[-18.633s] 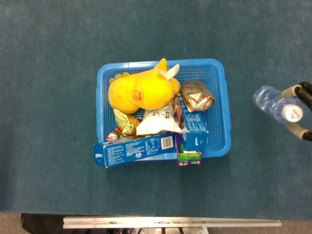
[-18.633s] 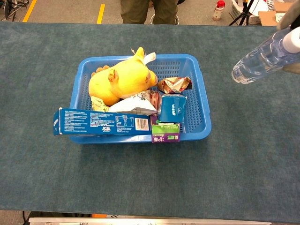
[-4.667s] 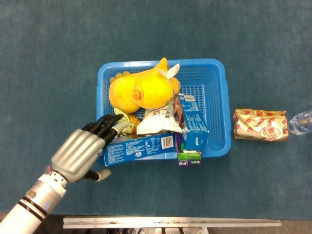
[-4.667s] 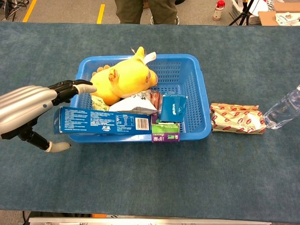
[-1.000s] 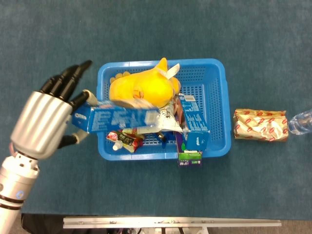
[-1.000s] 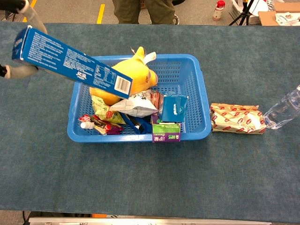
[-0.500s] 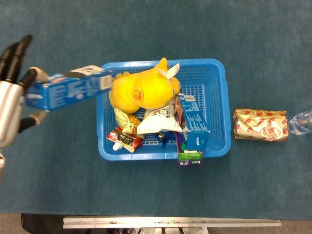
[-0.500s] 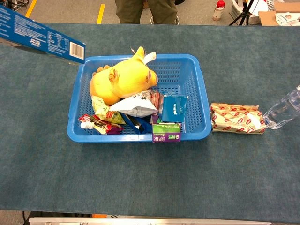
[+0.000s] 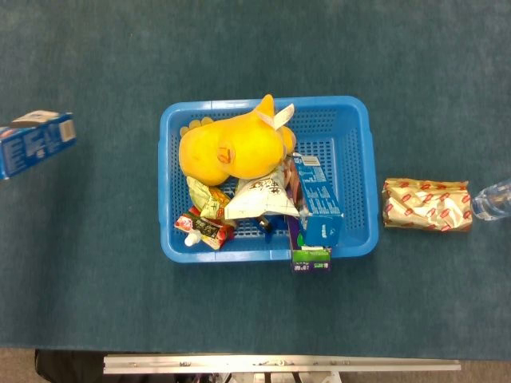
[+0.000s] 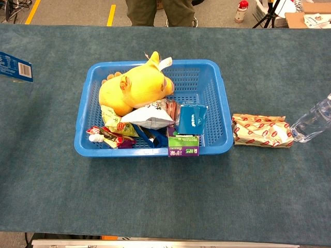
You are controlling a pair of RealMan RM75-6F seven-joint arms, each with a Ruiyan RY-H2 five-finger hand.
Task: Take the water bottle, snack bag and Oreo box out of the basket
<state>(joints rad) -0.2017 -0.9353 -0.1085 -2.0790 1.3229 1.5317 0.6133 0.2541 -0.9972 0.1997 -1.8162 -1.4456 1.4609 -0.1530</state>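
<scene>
The blue Oreo box (image 9: 36, 140) shows only as one end poking in at the left frame edge, well left of the blue basket (image 9: 363, 159); in the chest view the Oreo box (image 10: 14, 66) is likewise cut off by the edge. Whatever holds it lies outside both views. The gold and red snack bag (image 9: 425, 204) lies flat on the table just right of the basket (image 10: 225, 129). The clear water bottle (image 9: 493, 199) lies beyond the snack bag (image 10: 261, 130) at the right edge, and the chest view shows this bottle (image 10: 313, 121) too. Neither hand is visible.
The basket holds a yellow plush toy (image 9: 231, 148), a white packet (image 9: 259, 198), a small blue box (image 9: 319, 203), a purple and green carton (image 9: 310, 259) at its near rim and small wrapped snacks (image 9: 204, 227). A person (image 10: 155, 10) stands at the table's far side.
The Oreo box has gone further left, away from the basket, and the left hand that carried it has left the frame. Nothing in the basket or to its right has moved.
</scene>
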